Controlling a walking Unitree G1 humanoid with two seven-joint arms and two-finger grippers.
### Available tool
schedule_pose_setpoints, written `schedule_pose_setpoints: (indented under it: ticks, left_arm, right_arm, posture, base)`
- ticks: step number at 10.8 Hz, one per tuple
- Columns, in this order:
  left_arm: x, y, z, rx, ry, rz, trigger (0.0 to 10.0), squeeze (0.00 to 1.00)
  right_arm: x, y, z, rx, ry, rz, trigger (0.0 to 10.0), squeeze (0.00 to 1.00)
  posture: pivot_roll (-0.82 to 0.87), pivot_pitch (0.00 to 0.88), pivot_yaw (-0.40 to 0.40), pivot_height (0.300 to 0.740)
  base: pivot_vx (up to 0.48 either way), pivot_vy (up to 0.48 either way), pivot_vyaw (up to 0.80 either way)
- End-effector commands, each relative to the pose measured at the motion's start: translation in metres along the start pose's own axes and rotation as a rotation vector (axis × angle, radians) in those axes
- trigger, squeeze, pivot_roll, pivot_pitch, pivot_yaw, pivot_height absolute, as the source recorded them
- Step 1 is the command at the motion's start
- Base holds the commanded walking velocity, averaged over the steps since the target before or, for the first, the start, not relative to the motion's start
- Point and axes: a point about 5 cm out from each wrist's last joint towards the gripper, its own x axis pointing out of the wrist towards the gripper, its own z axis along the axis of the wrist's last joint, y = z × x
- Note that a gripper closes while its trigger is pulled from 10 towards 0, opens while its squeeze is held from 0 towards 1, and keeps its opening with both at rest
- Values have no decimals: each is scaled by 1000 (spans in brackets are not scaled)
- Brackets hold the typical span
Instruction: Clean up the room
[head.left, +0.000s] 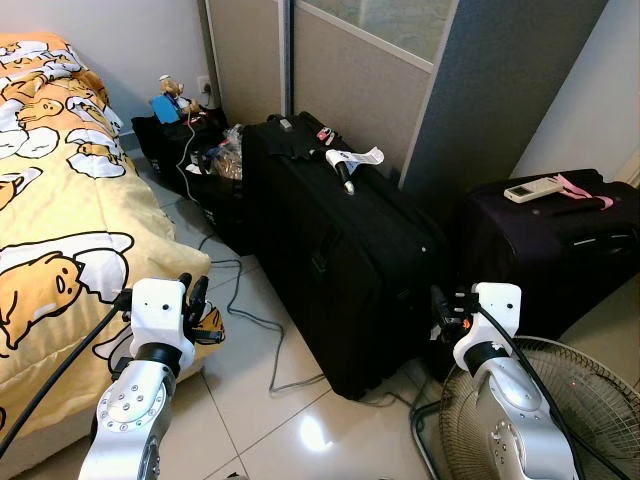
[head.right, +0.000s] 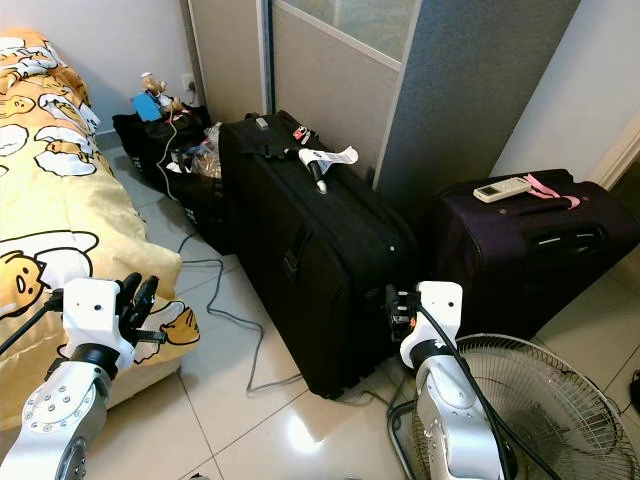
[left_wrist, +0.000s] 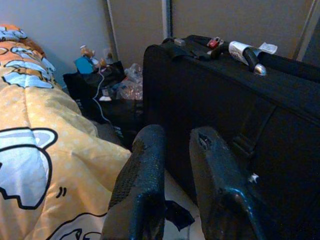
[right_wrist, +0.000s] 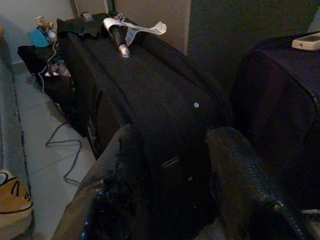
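Observation:
My left gripper (head.left: 193, 287) is raised beside the bed's corner, its black fingers (left_wrist: 145, 170) a narrow gap apart with nothing between them. My right gripper (right_wrist: 175, 135) is open and empty, held close to the side of a big black suitcase (head.left: 340, 250) that stands on the tiled floor. A white luggage tag (head.left: 356, 156) hangs on its handle. To the right stands a dark purple suitcase (head.left: 560, 245) with a white remote (head.left: 530, 188) and a pink strap (head.left: 587, 191) on top. Black bags (head.left: 185, 150) stuffed with clutter sit against the far wall.
A bed with a yellow cartoon blanket (head.left: 60, 200) fills the left. A grey cable (head.left: 250, 320) trails over the floor between bed and black suitcase. A floor fan's wire guard (head.left: 590, 420) lies at the lower right by my right arm. A partition (head.left: 380, 70) backs the suitcases.

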Motion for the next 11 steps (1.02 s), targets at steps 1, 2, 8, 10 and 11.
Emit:
schedule_pose_setpoints:
  ticks: [1,2,8,10,11]
  left_arm:
    - [16,-16,36,-125,51,13,10000,0]
    - [16,-16,36,-125,51,13,10000,0]
    - [16,-16,36,-125,51,13,10000,0]
    - [16,-16,36,-125,51,13,10000,0]
    - [16,-16,36,-125,51,13,10000,0]
  right_arm:
    - [-4,12,43,-20,-24,-100,10000,0]
    - [-4,12,43,-20,-24,-100,10000,0]
    - [-4,12,43,-20,-24,-100,10000,0]
    - [-4,12,43,-20,-24,-100,10000,0]
    - [-4,12,43,-20,-24,-100,10000,0]
  posture:
    - [48,0,-62,740]
    - [48,0,-62,740]
    - [48,0,-62,740]
    - [48,0,-62,740]
    - [48,0,-62,740]
  base:
    - [0,0,0]
    - [0,0,0]
    - [0,0,0]
    - [0,0,0]
    - [0,0,0]
